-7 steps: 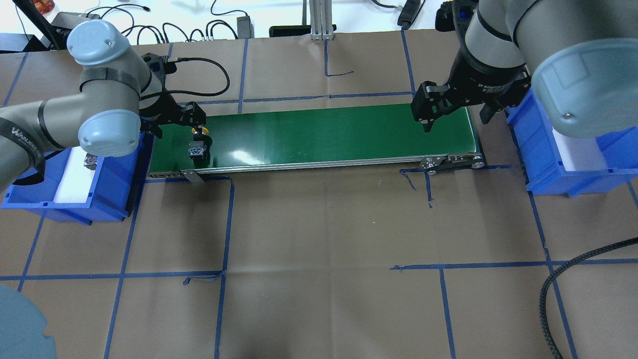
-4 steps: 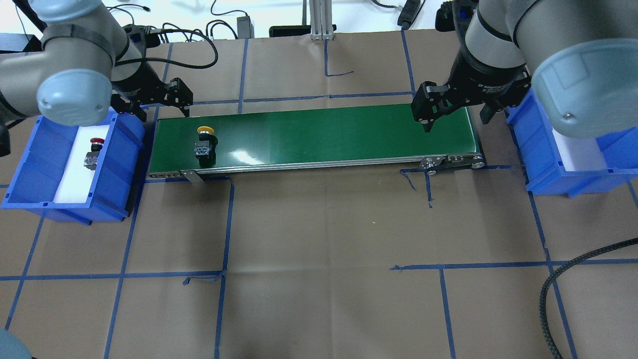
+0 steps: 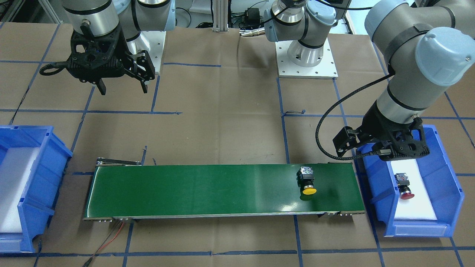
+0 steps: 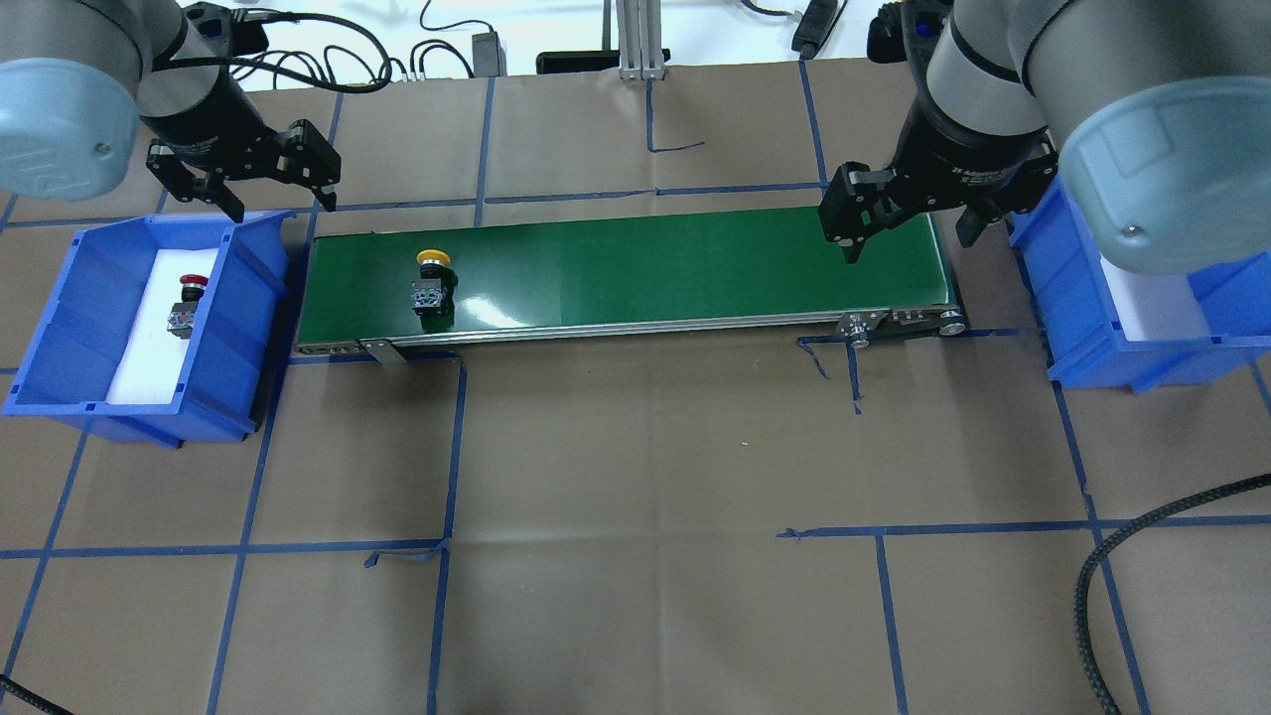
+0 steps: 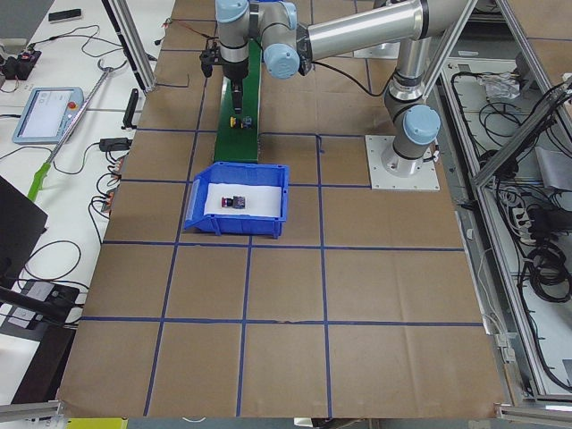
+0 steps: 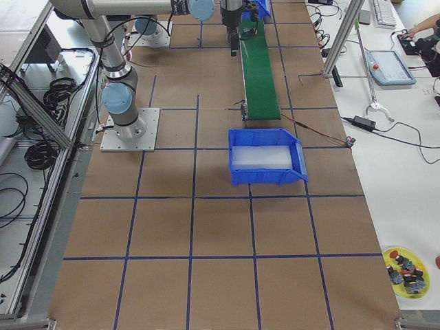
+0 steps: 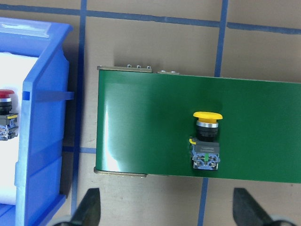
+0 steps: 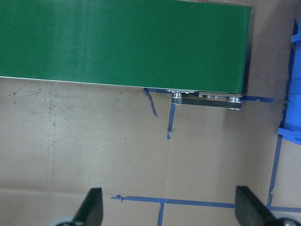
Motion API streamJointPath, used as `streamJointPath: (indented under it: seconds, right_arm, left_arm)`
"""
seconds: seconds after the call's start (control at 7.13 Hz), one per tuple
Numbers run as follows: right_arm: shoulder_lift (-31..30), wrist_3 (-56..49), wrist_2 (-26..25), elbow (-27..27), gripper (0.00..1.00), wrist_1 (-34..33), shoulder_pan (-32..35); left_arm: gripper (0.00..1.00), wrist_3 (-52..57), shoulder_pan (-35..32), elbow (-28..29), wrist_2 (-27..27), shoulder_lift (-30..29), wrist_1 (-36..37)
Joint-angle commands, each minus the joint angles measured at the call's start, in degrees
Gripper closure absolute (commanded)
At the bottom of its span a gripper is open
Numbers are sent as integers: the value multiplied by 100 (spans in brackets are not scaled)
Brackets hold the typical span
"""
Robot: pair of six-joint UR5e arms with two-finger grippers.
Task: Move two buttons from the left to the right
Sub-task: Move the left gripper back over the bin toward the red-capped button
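The yellow-capped button [image 4: 434,281] lies on its side near the left end of the green conveyor belt [image 4: 695,263], and it also shows in the left wrist view [image 7: 207,141]. The red-capped button [image 4: 186,303] lies on white foam in the left blue bin [image 4: 238,328]. My left gripper [image 4: 284,209] hangs open and empty above the belt's left end, apart from both buttons. My right gripper [image 4: 908,246] is open and empty over the bare paper in front of the belt's right end. In the right wrist view its fingers [image 8: 91,209] frame bare paper and the belt's end.
A second blue bin [image 4: 1092,338] with white foam stands past the belt's right end. Brown paper with blue tape lines covers the table. A black cable [image 4: 1102,556] loops in at the front right. Cables and a post [image 4: 635,40] lie beyond the far edge.
My left gripper has risen and drawn back left toward the bin. The yellow button has travelled a little rightward on the belt. The right arm has not moved.
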Motion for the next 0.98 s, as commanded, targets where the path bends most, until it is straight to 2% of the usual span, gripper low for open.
streamJointPath:
  seconds: [0.0,0.56,0.84]
  right_arm:
    - [0,3,9,0,0,0,0]
    - [0,3,0,0,0,0,0]
    - [-9,3,9,0,0,0,0]
  left_arm:
    - [0,746,748,6,-8,-30,15]
    - [0,2371,1830,-3,9,-117,42]
    - [0,2681,2079,-37,1,-354,225]
